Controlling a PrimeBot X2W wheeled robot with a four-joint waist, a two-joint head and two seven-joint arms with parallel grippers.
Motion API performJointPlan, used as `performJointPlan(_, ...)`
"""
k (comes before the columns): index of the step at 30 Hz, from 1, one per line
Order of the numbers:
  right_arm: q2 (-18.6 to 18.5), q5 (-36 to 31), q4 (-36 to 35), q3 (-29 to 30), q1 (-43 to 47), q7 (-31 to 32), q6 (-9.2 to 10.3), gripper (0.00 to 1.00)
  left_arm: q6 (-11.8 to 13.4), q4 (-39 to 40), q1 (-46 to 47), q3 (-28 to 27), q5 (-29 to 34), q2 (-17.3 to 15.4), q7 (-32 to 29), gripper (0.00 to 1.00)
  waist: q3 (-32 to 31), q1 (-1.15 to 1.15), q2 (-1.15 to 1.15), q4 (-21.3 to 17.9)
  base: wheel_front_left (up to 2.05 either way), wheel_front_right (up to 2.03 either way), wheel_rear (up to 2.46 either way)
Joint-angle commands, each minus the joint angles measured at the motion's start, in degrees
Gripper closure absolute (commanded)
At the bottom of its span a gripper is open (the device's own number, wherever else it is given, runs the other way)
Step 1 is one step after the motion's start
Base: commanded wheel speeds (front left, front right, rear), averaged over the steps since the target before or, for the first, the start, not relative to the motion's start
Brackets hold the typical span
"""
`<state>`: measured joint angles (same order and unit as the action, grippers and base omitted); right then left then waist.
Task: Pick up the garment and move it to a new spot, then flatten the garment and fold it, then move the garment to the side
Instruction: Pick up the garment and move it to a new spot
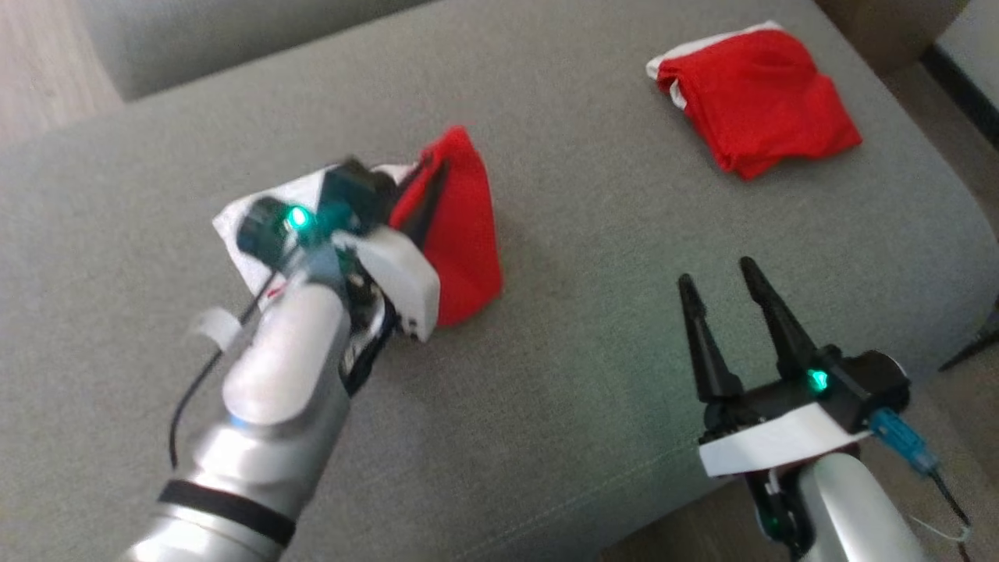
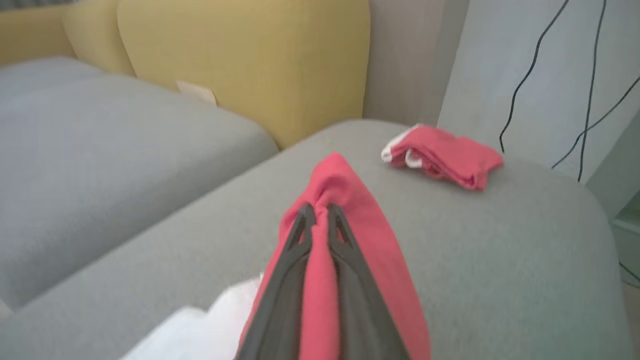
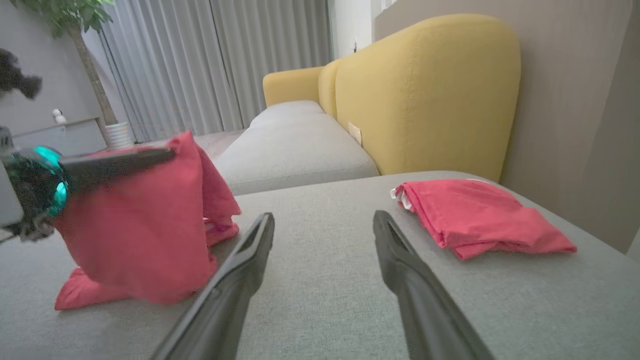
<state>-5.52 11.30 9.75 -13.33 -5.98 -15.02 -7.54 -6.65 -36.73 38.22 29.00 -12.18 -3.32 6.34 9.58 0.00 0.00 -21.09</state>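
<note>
The left jaws are clamped on the red-and-white garment (image 1: 464, 234), half lifted off the grey sofa (image 1: 546, 437). The right jaws gape, empty. Far right lies a folded red cloth (image 1: 757, 101). Likely the first move is underway; flattening, folding and setting aside remain.

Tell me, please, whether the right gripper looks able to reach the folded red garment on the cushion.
Probably yes: the right gripper is open and empty, and bare grey cushion lies between it and the folded red garment, with nothing in the way.
</note>
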Motion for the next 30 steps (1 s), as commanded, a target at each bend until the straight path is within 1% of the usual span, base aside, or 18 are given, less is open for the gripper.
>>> performJointPlan(1, 0.35, 0.27, -1.86, -1.89, -2.47, 0.02, 0.05, 0.00, 0.51, 0.90, 2.36, -1.18, 0.04, -0.43, 1.50, 0.95, 2.08, 0.00, 0.00, -0.15, 0.00, 0.00, 0.00)
performJointPlan(2, 0.27, 0.33, -1.78, -2.30, -2.61, 0.02, 0.05, 0.00, 1.05, -0.65, 2.02, -0.80, -0.65, -0.07, 2.85, 0.07, 2.45, 0.00, 0.00, -0.02, 0.00, 0.00, 0.00)
performJointPlan(3, 0.15, 0.35, -1.76, -2.40, -2.67, 0.02, 0.05, 0.00, 1.36, -1.87, 1.74, -0.14, -1.32, 0.16, 4.06, 0.00, 2.68, 0.00, 0.00, 0.19, 0.00, 0.00, 0.00)
performJointPlan(6, 0.09, 0.32, -1.87, -1.44, -2.48, 0.02, 0.05, 0.00, 1.71, -2.43, 1.29, 3.19, -4.26, 0.39, 6.85, 0.00, 2.67, 0.00, 0.00, 1.31, 0.00, 0.00, 0.00)
performJointPlan(7, 0.11, 0.29, -1.78, -1.36, -2.35, 0.02, 0.05, 0.00, 2.28, -1.71, 1.16, 4.59, -5.12, 0.41, 7.48, 0.00, 2.25, 0.00, 0.00, 1.83, 0.00, 0.00, 0.00)
performJointPlan(10, -0.01, 0.11, -1.18, -1.13, -1.39, 0.02, 0.05, 0.00, 5.07, 1.73, -0.17, 6.45, -8.48, 0.42, 8.48, 0.00, -0.26, 0.00, 0.00, 4.04, 0.00, 0.00, 0.00)
performJointPlan(12, 0.00, 0.10, -0.80, -1.03, -0.41, 0.02, 0.05, 0.00, 7.25, 6.05, -2.03, 5.94, -9.69, 0.43, 8.60, 0.00, -2.58, 0.00, 0.00, 5.84, 0.00, 0.00, 0.00)
performJointPlan(14, -0.01, 0.07, -0.35, -1.26, 0.66, 0.02, 0.05, 0.00, 9.37, 10.56, -5.14, 4.19, -9.35, 0.43, 8.62, 0.00, -5.05, 0.00, 0.00, 7.69, 0.00, 0.00, 0.00)
performJointPlan(16, 0.03, 0.04, 0.14, -1.51, 1.74, 0.02, 0.05, 0.00, 11.16, 14.40, -9.21, 2.09, -7.75, 0.20, 8.63, 0.00, -7.38, 0.00, 0.00, 9.58, 0.00, 0.00, 0.00)
performJointPlan(19, 0.22, 0.17, 0.58, -1.60, 2.75, 0.02, 0.05, 0.00, 13.06, 19.53, -15.86, -1.54, -5.84, -1.34, 8.64, 0.00, -9.58, 0.00, 0.00, 12.32, 0.00, 0.00, 0.00)
performJointPlan(24, 0.57, 0.41, 1.58, -0.46, 4.40, 0.02, 0.05, 0.00, 14.71, 26.04, -27.12, -8.29, -3.76, -3.74, 8.64, 0.00, -12.31, 0.00, 0.00, 15.95, 0.00, 0.00, 0.00)
performJointPlan(27, 0.86, 0.47, 2.05, 0.89, 5.68, 0.02, 0.05, 0.00, 14.90, 29.30, -33.37, -12.34, -2.46, -4.26, 8.65, 0.00, -13.64, 0.00, 0.00, 17.54, 0.00, 0.00, 0.00)
performJointPlan(30, 1.16, 0.48, 2.42, 2.16, 7.16, 0.02, 0.05, 0.00, 15.12, 31.70, -39.19, -16.11, -0.94, -4.01, 8.65, 0.00, -14.73, 0.00, 0.00, 18.69, 0.00, 0.00, 0.00)
